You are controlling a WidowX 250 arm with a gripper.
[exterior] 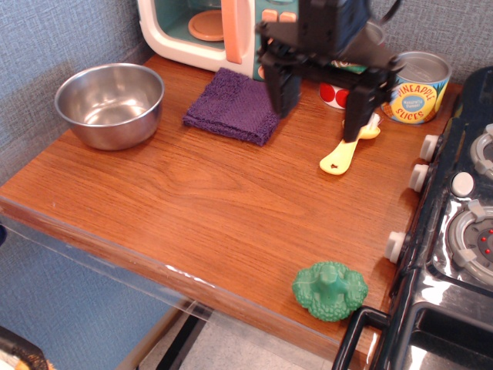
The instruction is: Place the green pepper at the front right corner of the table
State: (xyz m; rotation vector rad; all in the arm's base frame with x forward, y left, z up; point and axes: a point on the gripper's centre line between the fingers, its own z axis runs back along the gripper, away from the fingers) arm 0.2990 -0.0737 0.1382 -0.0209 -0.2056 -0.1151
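- A can (417,97) at the table's (192,200) rear reads "PINEAPPLE SLICES".
- The gripper (320,104) hangs open, empty.
- The green pepper (330,289) sits at the front right corner, at the gripper's six o'clock, well apart.
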